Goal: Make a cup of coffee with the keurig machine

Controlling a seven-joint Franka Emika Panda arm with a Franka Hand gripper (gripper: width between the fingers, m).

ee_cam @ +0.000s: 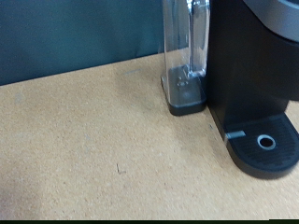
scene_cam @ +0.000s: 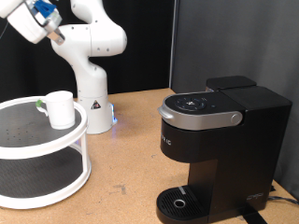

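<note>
Looking across the bench, I see the arm raised high at the exterior view's top left, its gripper (scene_cam: 42,23) mostly in view but so small that I cannot tell how far the fingers are spread or whether they carry anything. No fingers show in the wrist view either.

My cup (scene_cam: 60,108) sits on the upper tier of a round white rack (scene_cam: 56,182) at the left, well apart from the machine (scene_cam: 220,145) at the right. It is small, plain white and upright, with a pale green mark on its left side. That shelf looks to me like a staging spot, reachable from above.

Matte black and boxy, the machine has a grey curved lid handle, apparently closed, and a round drip tray (ee_cam: 266,145) (bare, nothing standing on it). A clear water tank (ee_cam: 187,56) stands against its side in the wrist view. I judge the brewing barely begun.
</note>
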